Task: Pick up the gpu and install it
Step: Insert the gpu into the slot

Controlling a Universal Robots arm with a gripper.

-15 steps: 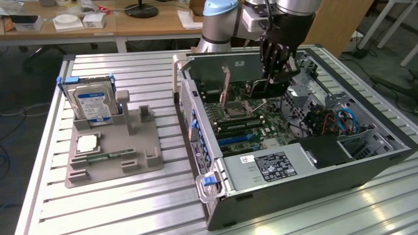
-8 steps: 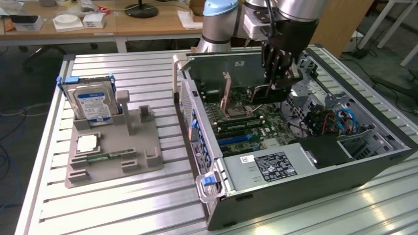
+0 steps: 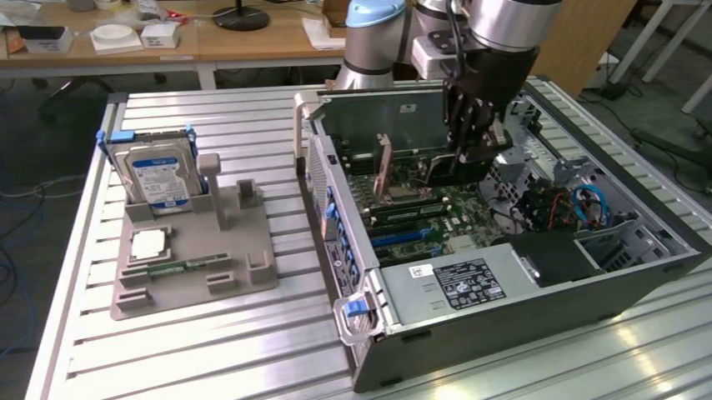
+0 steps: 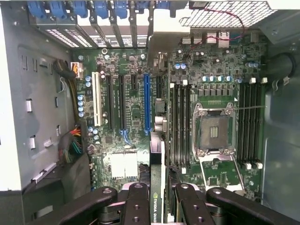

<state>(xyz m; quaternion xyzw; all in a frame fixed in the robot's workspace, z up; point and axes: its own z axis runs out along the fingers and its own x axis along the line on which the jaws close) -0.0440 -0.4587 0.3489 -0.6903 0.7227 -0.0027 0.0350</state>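
– Green circuit card, thin and flat: that's the gpu [image 4: 157, 206], edge-on between the black fingers [image 4: 136, 206] of the end effector [image 4: 159, 199]. They're clenched on it from both sides!

– And where is that over the machine?

– Inside the open grey metal computer case [image 3: 534, 308], which lies on its side on the slatted aluminium surface [image 3: 223, 350]. The card hangs over the green motherboard [image 4: 136, 112], its edge lined up just beside the long blue expansion slot [image 4: 147, 103].

– Touching the slot?

– Can't tell from these angles. In the exterior view the arm [image 3: 501, 25] points straight down into the case, with the end effector low among the components.

– What else is on the board?

– A square silver processor socket [image 4: 214, 129], with rows of black memory slots [image 4: 180, 126] on either side of it.

– Anything outside the case?

– Over on the exterior view's left, a grey moulded holder [image 3: 212, 275] rests on the surface, well apart from the case. A silver hard drive with a blue-white label [image 3: 159, 175] stands upright in it.
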